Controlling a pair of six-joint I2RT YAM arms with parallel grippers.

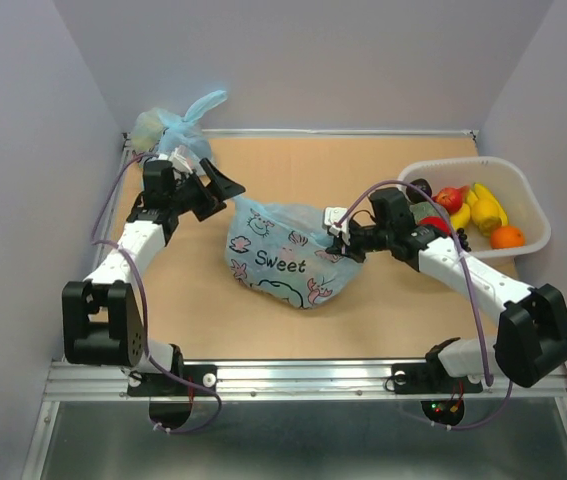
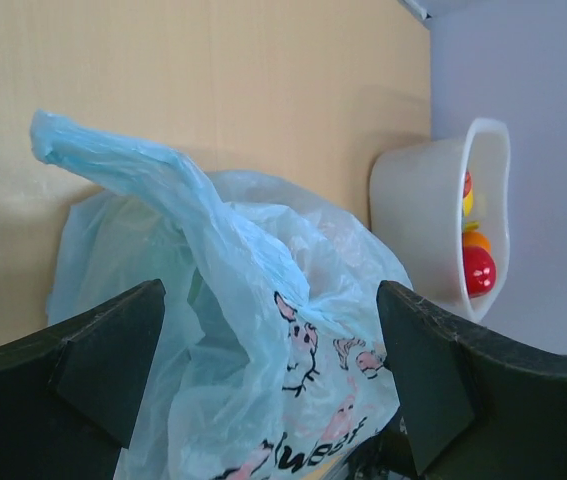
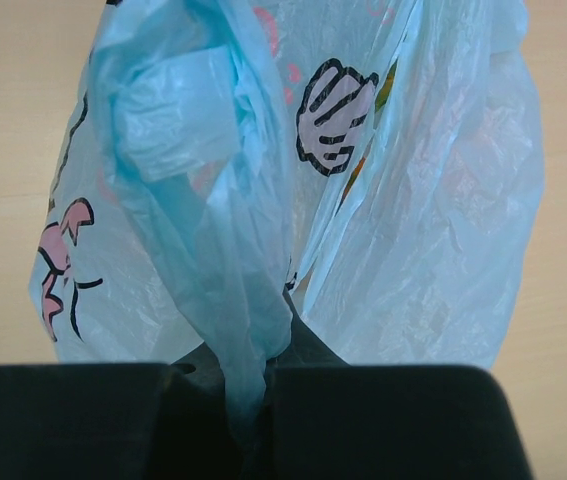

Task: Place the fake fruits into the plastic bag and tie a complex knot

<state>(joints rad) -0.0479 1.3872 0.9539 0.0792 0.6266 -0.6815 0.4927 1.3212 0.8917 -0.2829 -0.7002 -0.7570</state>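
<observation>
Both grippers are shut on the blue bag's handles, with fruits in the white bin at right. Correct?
No. Only the right gripper is shut on a handle of the plastic bag. The left gripper is open, its fingers apart on either side of the other handle, as the left wrist view shows. The fruits are in the white bin.

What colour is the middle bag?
The bag is light blue with pink cartoons; top view shows it best.

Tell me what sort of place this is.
Probably a robot-lab test cell: grey walls box in a tan table, two arms are bolted to its metal rail, and a white tub holds fake fruits.
</observation>
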